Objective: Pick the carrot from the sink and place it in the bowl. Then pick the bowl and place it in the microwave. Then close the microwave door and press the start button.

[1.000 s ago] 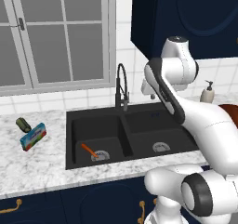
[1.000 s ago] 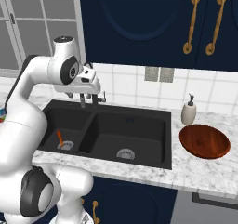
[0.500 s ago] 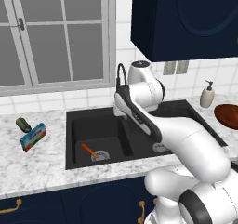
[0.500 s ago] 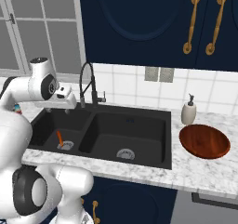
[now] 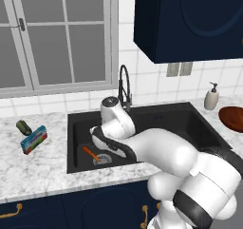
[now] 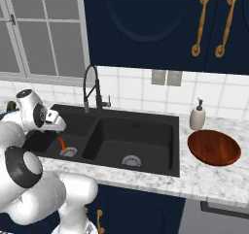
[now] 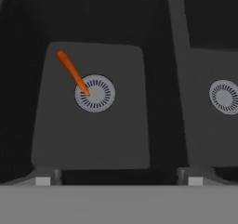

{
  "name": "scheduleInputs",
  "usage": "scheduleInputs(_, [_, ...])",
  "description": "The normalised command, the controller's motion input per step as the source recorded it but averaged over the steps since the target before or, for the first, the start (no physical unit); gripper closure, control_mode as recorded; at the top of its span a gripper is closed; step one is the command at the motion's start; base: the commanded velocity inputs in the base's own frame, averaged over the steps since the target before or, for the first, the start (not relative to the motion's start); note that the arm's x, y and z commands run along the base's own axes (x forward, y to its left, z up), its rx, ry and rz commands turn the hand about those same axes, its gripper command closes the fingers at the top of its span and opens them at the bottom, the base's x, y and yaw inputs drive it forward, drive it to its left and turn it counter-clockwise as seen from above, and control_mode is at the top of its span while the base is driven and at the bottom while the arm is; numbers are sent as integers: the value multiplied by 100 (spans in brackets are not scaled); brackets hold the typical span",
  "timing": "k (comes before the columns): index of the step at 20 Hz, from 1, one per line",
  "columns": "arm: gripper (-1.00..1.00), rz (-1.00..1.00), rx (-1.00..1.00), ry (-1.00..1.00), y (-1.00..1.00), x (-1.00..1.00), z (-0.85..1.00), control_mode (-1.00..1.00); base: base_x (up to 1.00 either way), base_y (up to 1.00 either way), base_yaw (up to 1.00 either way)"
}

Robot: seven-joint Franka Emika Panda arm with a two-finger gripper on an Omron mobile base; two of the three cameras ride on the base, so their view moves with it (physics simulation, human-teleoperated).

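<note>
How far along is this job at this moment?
Nothing is finished yet. The carrot lies in the left basin of the sink, its tip on the drain. The open pincer hangs above it, empty. The bowl sits empty on the counter right of the sink. Grasping, bowl loading and every microwave step remain.

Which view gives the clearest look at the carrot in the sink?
The hand view: the carrot lies unobstructed, its tip on the left basin's drain. The left base view shows it small beside the arm; the right base view shows a short orange sliver.

orange carrot (image 7: 72,72), matte black sink (image 6: 146,111), glossy reddish-brown bowl (image 6: 214,147)
</note>
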Motion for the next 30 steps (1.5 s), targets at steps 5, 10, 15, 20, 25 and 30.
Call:
scheduleInputs(5, [-100, -1, -2, 13, 57, 99, -74, -100, 0, 0, 0])
scheduleInputs(10, [-100, 0, -1, 16, 29, 76, -54, -100, 0, 0, 0])
scheduleInputs(15, [-100, 0, -21, 16, 39, 53, -40, -100, 0, 0, 0])
scheduleInputs(20, [-100, 11, -8, 1, 15, 22, -51, -100, 0, 0, 0])
scheduleInputs(25, [-100, 14, 0, 0, 15, 37, -46, -100, 0, 0, 0])
scheduleInputs(30, [-100, 4, 0, 0, 0, 28, -70, -100, 0, 0, 0])
